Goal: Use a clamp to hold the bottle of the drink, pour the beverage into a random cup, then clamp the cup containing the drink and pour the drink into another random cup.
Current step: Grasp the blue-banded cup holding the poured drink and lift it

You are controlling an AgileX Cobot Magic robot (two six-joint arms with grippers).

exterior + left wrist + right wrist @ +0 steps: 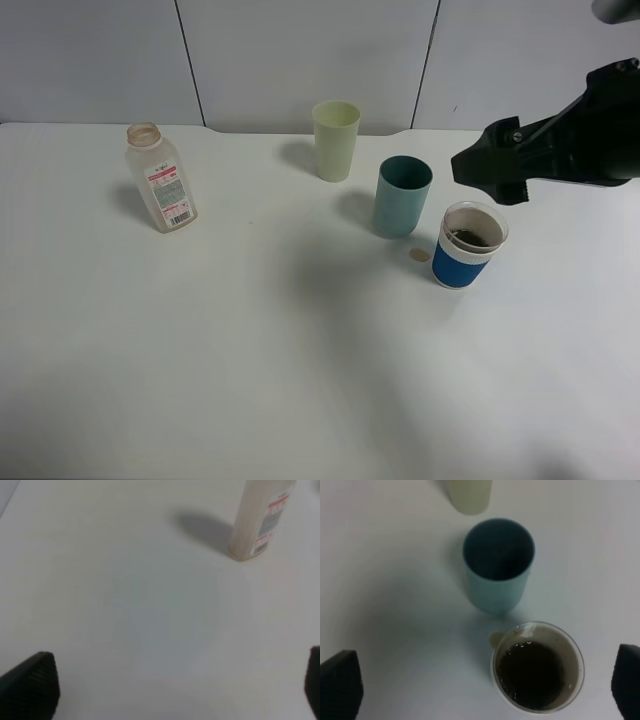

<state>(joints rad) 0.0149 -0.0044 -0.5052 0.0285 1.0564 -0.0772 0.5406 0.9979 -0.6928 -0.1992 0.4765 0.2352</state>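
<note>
Tea (pixel 474 238) fills part of the blue-sleeved cup (pixel 462 268), standing upright at the table's (pixel 250 360) three o'clock side. The right claw (pixel 492 178), jaws wide and empty, hovers nearest, the cup seemingly at its seven o'clock.

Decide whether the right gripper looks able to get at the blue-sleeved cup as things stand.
Probably yes. The right gripper hangs open close above the blue-sleeved cup, and nothing stands on the arm's side of it. The teal cup stands near its other side, apart from it, so a finger has room there.
</note>
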